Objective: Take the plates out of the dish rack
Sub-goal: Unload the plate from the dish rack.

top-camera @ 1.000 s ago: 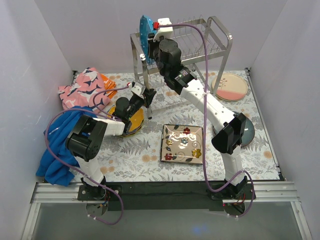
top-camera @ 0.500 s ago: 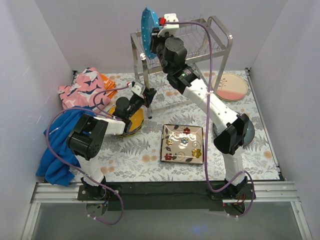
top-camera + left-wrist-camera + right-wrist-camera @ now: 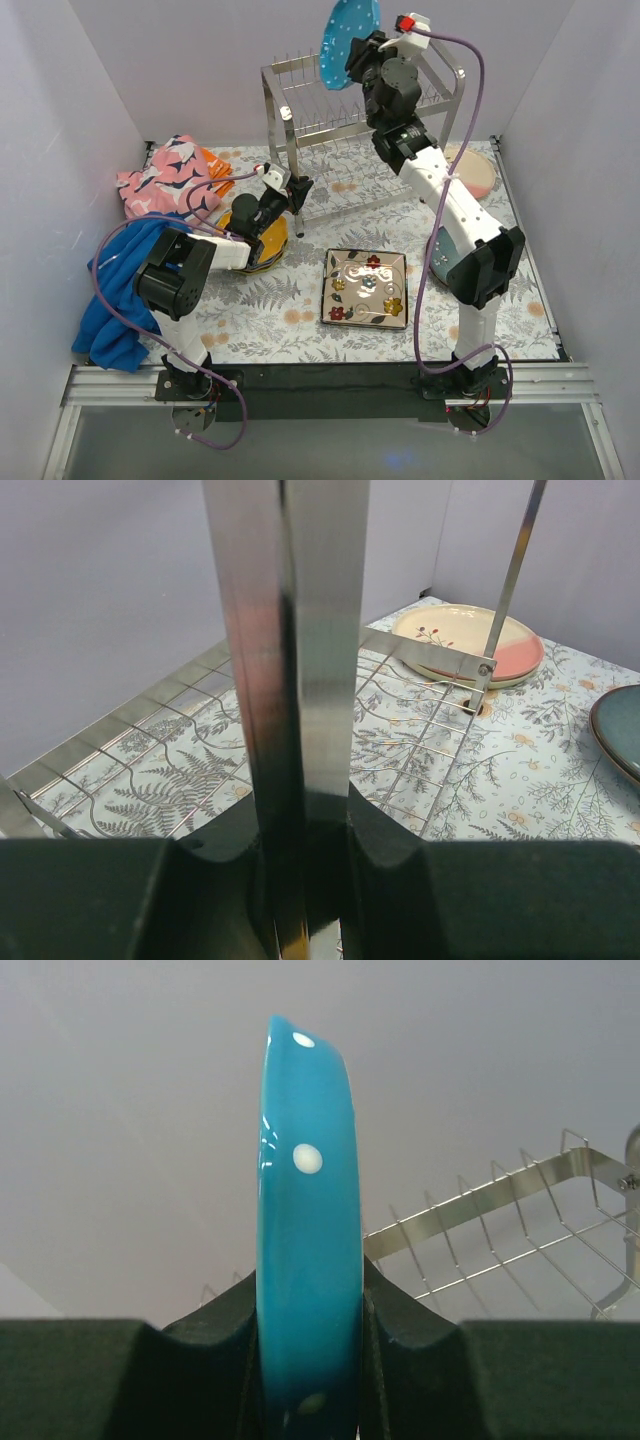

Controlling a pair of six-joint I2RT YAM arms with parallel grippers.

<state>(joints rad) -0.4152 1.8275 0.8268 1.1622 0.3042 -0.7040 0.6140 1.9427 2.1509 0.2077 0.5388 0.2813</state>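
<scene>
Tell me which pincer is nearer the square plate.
Left. The left pincer clamps the rack leg just beyond the square plate; the right pincer holds the teal plate high overhead, farther away.

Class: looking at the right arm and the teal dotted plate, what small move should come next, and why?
Probably swing the right tool to the right, away from the dish rack. The teal dotted plate is gripped on edge, clear above the slot wires, while the left tool clamps a rack leg.
</scene>
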